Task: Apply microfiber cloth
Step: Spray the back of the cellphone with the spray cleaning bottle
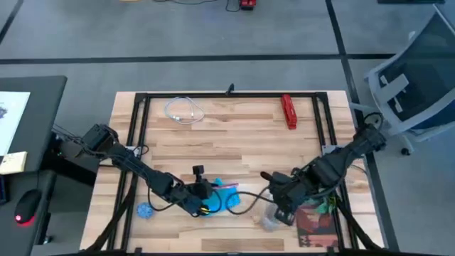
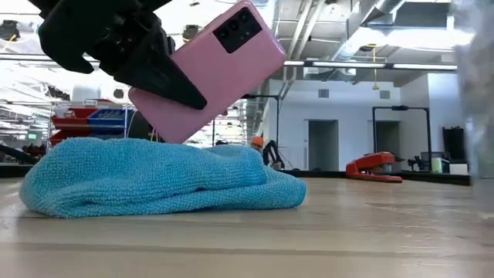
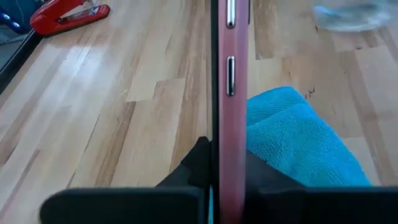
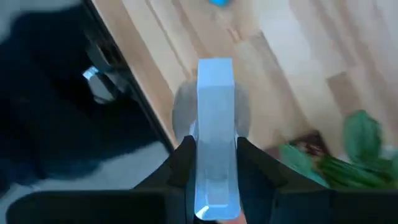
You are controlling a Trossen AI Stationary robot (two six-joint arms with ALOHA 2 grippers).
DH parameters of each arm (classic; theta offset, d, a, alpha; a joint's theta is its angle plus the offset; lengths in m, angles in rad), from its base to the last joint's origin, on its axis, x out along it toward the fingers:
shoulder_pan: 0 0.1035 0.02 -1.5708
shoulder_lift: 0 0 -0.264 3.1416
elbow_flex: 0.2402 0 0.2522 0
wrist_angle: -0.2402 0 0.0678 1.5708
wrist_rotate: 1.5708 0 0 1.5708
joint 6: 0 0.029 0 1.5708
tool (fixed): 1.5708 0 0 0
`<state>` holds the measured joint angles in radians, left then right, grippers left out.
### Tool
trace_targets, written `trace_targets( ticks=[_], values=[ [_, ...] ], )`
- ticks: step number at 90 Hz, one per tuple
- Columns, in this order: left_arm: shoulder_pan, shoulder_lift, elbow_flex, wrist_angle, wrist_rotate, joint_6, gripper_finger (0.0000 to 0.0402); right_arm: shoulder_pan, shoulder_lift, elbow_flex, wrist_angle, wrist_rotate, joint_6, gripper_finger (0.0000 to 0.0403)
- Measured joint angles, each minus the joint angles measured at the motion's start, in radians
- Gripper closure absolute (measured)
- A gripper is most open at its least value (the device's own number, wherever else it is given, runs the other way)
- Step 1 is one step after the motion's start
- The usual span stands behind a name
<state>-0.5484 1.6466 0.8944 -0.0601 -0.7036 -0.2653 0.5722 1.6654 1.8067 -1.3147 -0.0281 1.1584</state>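
Because the microfiber cloth (image 2: 158,176) is soft, light and bunches easily, it is best pinched at a free edge; it lies heaped on the counter (image 2: 370,232) directly beneath the left pincer (image 2: 181,96), which clamps a pink phone (image 2: 212,69). The low view shows the phone's tilt; the right wrist view alone shows the right pincer (image 4: 214,155) gripping a pale-blue object (image 4: 214,124).

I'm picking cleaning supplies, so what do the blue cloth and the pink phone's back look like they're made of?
Microfiber cloth: soft looped pile, matte, fuzzy surface. Pink phone, clamped in the left pincer: smooth, satin back, probably plastic or glass; its side buttons look metallic.
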Motion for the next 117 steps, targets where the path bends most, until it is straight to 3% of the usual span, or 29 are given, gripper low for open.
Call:
trace_targets(
  ticks=[23, 47, 76, 94, 117],
  values=[
    [0.000, 0.000, 0.000, 0.003, 0.000, 0.003, 0.0393, 0.010, 0.006, 0.005, -0.023, 0.040, 0.089, 0.0335],
    [0.000, 0.000, 0.000, 0.008, -0.002, 0.009, 0.0393, 0.042, 0.007, 0.093, -0.213, 0.120, 0.159, 0.0335],
    [0.000, 0.000, 0.000, 0.007, -0.005, 0.010, 0.0393, 0.032, 0.077, 0.101, -0.171, 0.139, 0.174, 0.0335],
    [0.000, 0.000, 0.000, 0.006, -0.007, 0.008, 0.0393, 0.015, 0.103, 0.101, -0.113, 0.146, 0.104, 0.0294],
    [0.000, 0.000, 0.000, 0.004, -0.007, 0.008, 0.0393, 0.007, 0.091, 0.096, 0.128, 0.155, -0.093, 0.0229]
  ],
)
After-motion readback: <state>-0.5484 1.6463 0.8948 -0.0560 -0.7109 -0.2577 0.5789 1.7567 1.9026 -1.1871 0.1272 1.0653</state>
